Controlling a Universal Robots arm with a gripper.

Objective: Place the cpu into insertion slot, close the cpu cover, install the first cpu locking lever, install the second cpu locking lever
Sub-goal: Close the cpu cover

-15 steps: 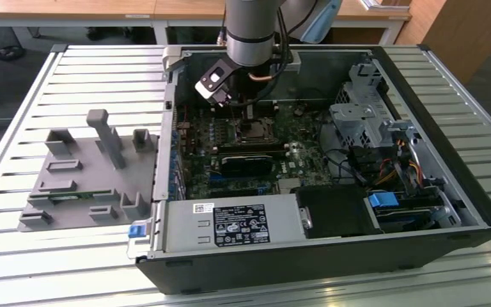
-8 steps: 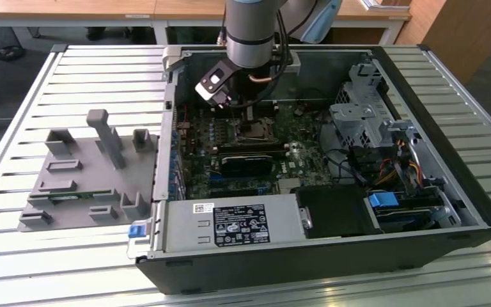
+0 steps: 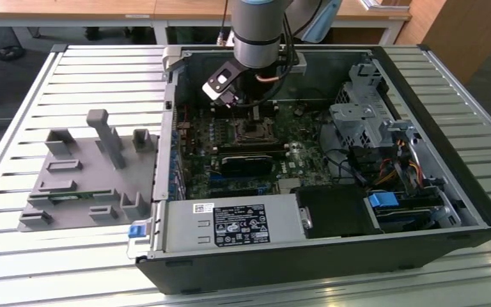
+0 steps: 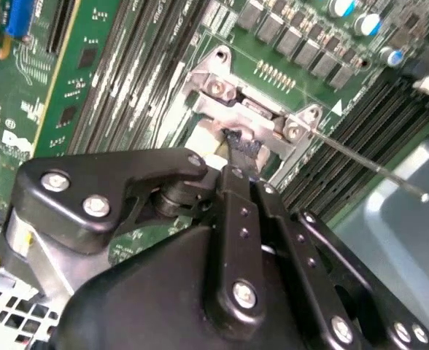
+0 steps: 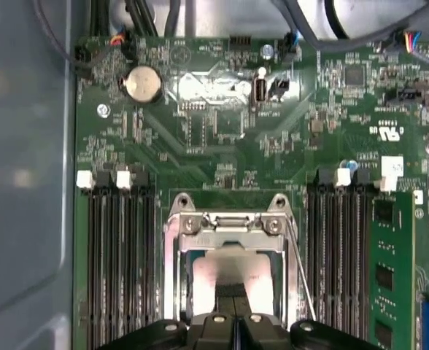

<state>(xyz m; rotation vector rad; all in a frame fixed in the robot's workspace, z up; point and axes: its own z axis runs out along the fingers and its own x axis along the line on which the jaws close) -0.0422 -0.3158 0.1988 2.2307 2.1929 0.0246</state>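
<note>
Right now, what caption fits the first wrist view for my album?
Gripper over the cpu, framed by the silvery cpu cover, between rows of memory slots on a green motherboard.

In the exterior view soft, even light falls from above. The slatted worktop shines pale, while the inside of the computer case lies in shade, darkest beneath the arm. In the first wrist view a white glare patch sits on the motherboard, and the cpu face looks bleached, perhaps by a lamp near the camera. In the second wrist view the pincer, close to the lens, is crisp, with bright highlights on its screws.
</note>
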